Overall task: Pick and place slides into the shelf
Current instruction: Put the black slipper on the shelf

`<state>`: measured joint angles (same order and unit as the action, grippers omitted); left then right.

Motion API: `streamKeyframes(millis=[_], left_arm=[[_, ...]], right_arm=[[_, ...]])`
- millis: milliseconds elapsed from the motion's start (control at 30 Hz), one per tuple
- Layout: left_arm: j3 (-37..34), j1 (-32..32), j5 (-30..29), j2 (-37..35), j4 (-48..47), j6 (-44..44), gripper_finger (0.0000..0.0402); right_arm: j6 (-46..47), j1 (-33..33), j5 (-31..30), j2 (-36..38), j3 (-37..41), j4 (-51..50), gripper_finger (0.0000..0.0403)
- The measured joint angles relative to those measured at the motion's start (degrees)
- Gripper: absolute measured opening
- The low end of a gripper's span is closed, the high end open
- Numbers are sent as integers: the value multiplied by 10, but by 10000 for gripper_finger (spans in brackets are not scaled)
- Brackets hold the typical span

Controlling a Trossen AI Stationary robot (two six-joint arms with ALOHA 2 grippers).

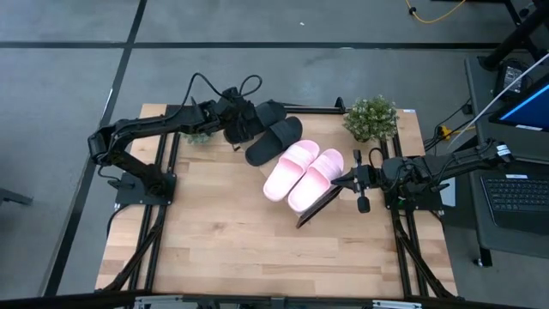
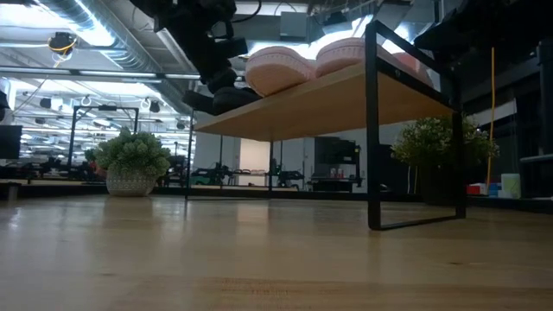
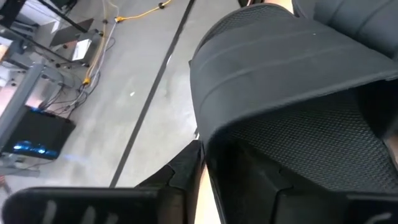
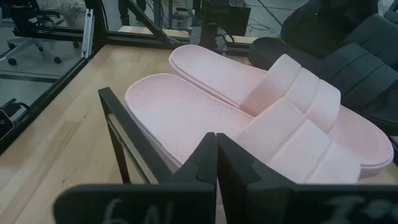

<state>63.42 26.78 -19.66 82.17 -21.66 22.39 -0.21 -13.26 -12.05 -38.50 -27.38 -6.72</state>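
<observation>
left claw is up at the far end of the shelf, right on top of a black slide. from my seat i can't tell if its fingers are wide or pinched, or if it has let go. in the left wrist view the black slide's strap fills about the right half of what i can see.

the other black slide lies on the shelf just beside it. the two pink slides sit side by side on the shelf, near the end by the right arm. in the low view the pink slides rest on the wood board, up off the table.

right claw waits just beside the near end of the shelf. its fingers are pinched shut with nothing in them, as the right wrist view shows.

i think this is the last step: putting the last black slide down on the shelf. next i would want the left claw to open all the way and go straight up, so it does not drag the slide off the board. then the arm can pull back.

a plant stands at the far side of the table.
</observation>
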Motion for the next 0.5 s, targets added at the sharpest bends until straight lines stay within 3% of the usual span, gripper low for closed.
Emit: streamKeyframes(millis=[500], left_arm=[[-3, -11, -33, -7, 2, 4, 112]], right_arm=[[0, 0, 0, 0, 0, 0, 6]])
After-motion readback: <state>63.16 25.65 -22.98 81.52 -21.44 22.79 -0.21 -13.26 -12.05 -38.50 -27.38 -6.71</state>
